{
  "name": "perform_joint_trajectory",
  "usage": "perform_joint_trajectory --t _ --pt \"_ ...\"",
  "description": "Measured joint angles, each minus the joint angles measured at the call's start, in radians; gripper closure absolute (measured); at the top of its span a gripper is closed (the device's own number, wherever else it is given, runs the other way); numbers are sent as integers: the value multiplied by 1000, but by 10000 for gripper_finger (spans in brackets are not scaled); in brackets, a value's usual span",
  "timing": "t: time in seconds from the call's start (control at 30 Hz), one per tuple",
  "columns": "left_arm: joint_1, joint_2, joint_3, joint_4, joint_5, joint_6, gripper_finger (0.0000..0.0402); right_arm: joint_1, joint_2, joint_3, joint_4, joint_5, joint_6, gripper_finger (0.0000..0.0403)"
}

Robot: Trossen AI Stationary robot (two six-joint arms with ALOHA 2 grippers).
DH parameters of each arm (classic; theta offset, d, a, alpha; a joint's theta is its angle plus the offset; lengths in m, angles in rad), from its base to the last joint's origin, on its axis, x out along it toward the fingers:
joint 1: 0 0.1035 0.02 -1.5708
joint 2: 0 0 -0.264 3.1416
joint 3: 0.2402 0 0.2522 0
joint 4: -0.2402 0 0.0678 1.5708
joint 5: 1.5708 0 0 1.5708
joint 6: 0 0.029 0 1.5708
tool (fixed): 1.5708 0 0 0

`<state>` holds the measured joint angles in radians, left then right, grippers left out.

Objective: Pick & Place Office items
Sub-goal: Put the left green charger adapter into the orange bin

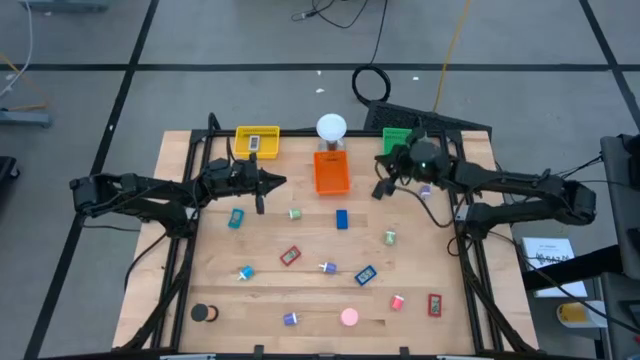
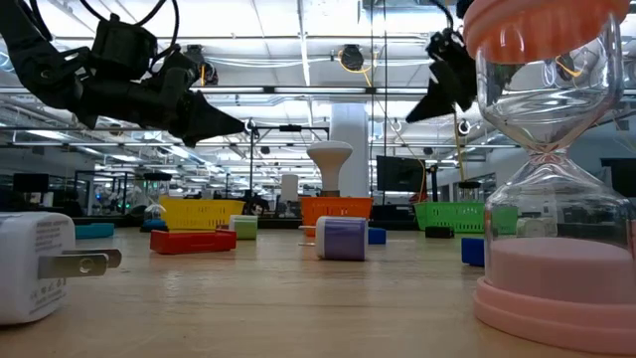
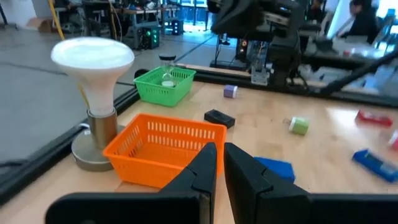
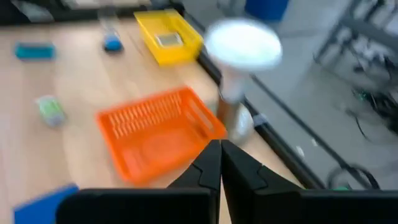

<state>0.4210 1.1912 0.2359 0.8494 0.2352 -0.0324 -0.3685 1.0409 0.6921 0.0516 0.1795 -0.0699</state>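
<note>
Both pincers hang shut and empty above the desk's far edge: the right pincer (image 1: pixel 380 190) between the orange tray (image 1: pixel 332 172) and green tray (image 1: pixel 397 140), the left pincer (image 1: pixel 278 181) near the yellow tray (image 1: pixel 257 141). From overhead, office items (image 1: pixel 290 256) lie scattered across the desk (image 1: pixel 420 268). Only the left wrist view shows something in the green tray; the level view shows many items beside a pink hourglass (image 2: pixel 550 169).

You have an orange tray (image 1: pixel 332 174) with slatted walls, a white lamp (image 1: pixel 331 127) behind it, a yellow tray (image 1: pixel 257 141) to its left and a green tray (image 1: pixel 397 141) to its right. A blue block (image 1: pixel 342 219) lies before the orange tray.
</note>
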Motion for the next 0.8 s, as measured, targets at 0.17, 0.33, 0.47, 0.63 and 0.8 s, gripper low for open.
perform_joint_trajectory --t 0.17,0.33,0.47,0.63,0.8 --pt "0 0 0 36 0 -144 371 44 0 -52 200 1 -2 400" --pt "-4 -1 0 22 21 -186 371 61 11 -88 300 -2 5 402" --pt "-39 0 0 -32 61 -112 371 75 11 -117 312 -112 5 402" --pt "-122 0 0 -37 29 -11 371 77 24 -132 441 -252 16 402" --pt "-180 0 0 -38 -5 -96 371 76 70 -134 528 -303 32 402"
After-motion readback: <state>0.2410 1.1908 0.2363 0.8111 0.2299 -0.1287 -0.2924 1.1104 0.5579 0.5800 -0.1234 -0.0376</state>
